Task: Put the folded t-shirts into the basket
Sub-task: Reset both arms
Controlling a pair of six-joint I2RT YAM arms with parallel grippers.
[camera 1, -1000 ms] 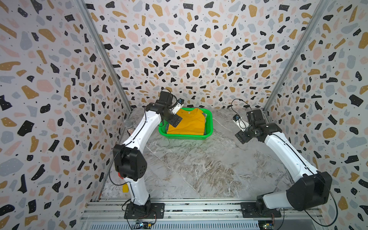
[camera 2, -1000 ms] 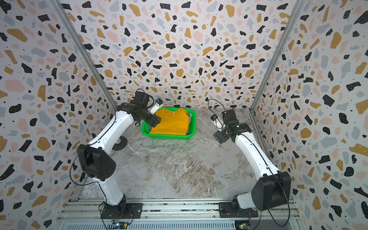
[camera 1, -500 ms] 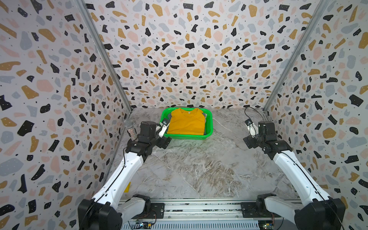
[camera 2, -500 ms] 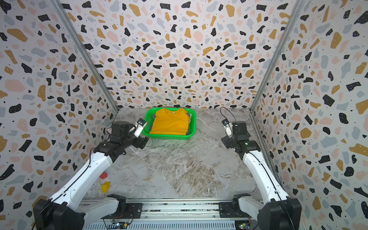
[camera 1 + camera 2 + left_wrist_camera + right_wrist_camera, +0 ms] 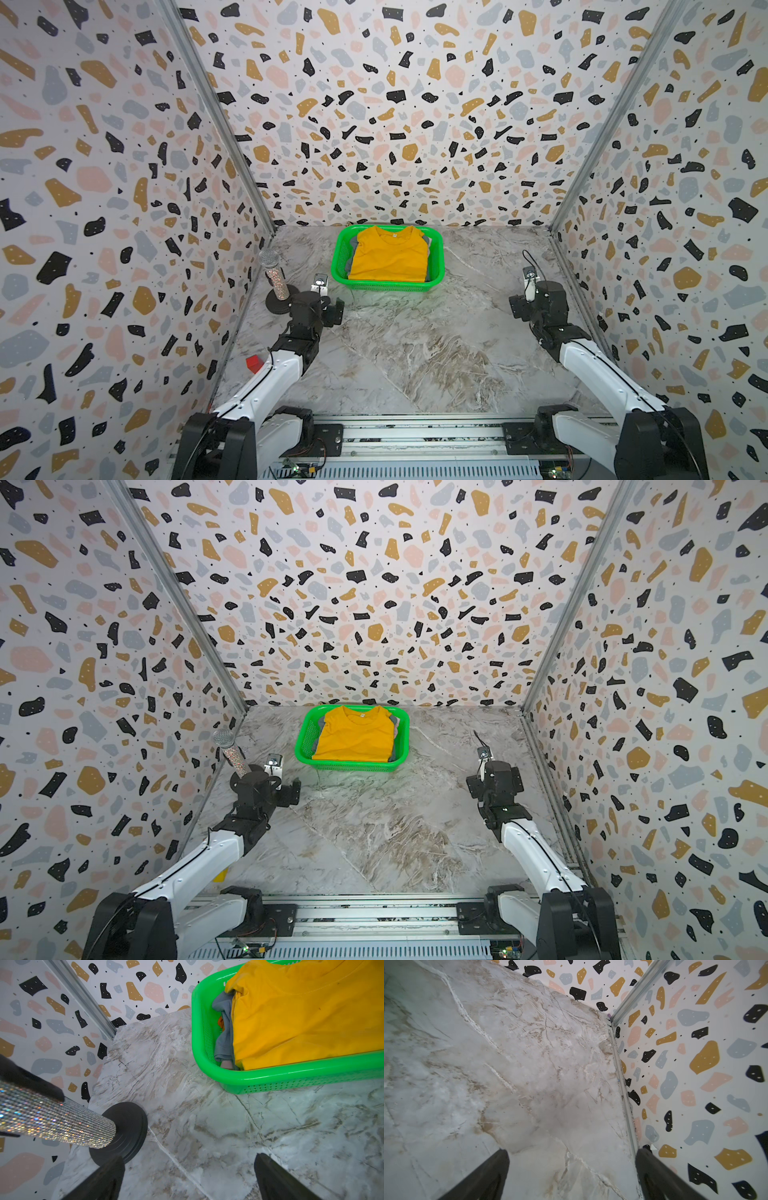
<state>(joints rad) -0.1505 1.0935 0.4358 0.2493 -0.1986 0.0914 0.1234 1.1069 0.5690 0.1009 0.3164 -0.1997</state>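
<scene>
**Near field.** The left gripper [image 5: 189, 1157] is released, jaws spread wide, nothing between them. The right gripper [image 5: 572, 1152] is likewise released and empty. Both hang above the bare marble table [image 5: 415, 353]. A red block [image 5: 252, 363] and a yellow block [image 5: 220, 875] lie near the left wall, beside the left arm.

**Mid field.** A rhinestone microphone [image 5: 274, 274] stands on a round black base [image 5: 122, 1132], just beside the left gripper.

**Far field.** The green basket [image 5: 386, 285] sits near the back wall. The mustard t-shirt [image 5: 390, 255] lies on top inside it. Under it are the grey t-shirt [image 5: 225, 1028] and slivers of orange cloth [image 5: 220, 1022] and pink cloth [image 5: 226, 1065]. No t-shirt lies on the table, so the task appears complete.

**Hazards.**
- A sideways sweep of the left arm toward its wall may topple the microphone.
- The right gripper hangs near the right wall rail [image 5: 623, 1076]; outward travel risks contact.
- The stack reaches about rim height; a bump to the basket may spill the top t-shirt.

**Clearance.** The table centre between the arms is open.
</scene>
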